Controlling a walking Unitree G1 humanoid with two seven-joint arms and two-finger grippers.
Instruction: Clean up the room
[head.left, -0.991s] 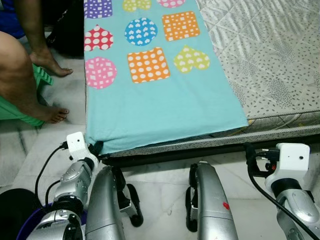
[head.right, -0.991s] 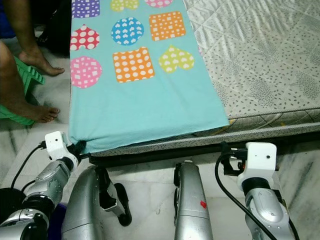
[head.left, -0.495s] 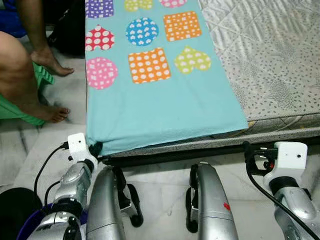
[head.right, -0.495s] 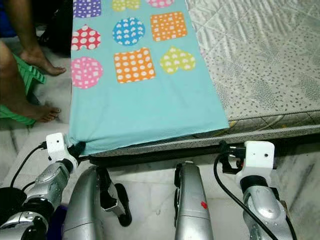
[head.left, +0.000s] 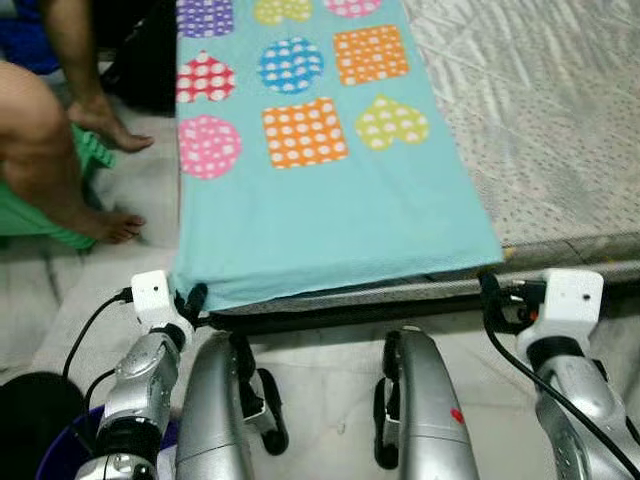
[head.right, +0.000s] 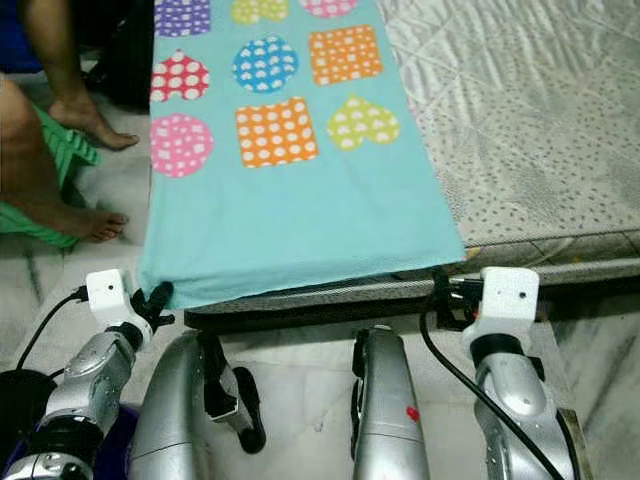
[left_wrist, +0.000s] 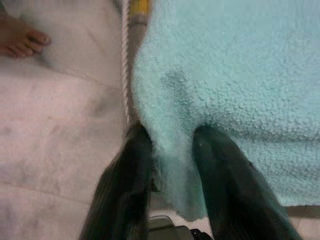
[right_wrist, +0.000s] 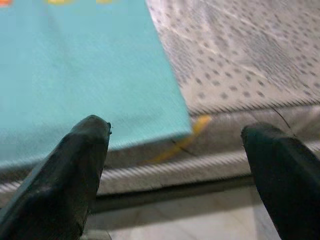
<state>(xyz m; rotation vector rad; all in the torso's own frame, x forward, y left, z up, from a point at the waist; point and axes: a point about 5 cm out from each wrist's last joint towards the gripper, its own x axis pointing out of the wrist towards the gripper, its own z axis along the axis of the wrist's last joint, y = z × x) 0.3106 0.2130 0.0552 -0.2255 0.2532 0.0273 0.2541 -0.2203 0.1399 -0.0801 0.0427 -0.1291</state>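
R hand (right_wrist: 175, 165) has come fwd, spread wide, empty, facing blanket's (head.left: 330, 200) corner at bed (head.left: 560, 120) edge. L hand (left_wrist: 170, 165) opening on blanket's other corner. Risk: R closes on mattress piping, missing cloth.

A pale marble floor (head.left: 330, 375) with faint grey veining runs along the near side of a low bed. The mattress (head.left: 560, 120) carries a grey quilted cover printed with small dark dots and leaf-like motifs; a corded seam edges its side, above a dark bed frame (head.left: 340, 315). To the robot's left, a person's bare feet (head.left: 115, 225) rest on the floor beside a green slatted object (head.left: 90, 150). A dark round container (head.left: 35, 420) stands at the near left. Lighting is even and diffuse.
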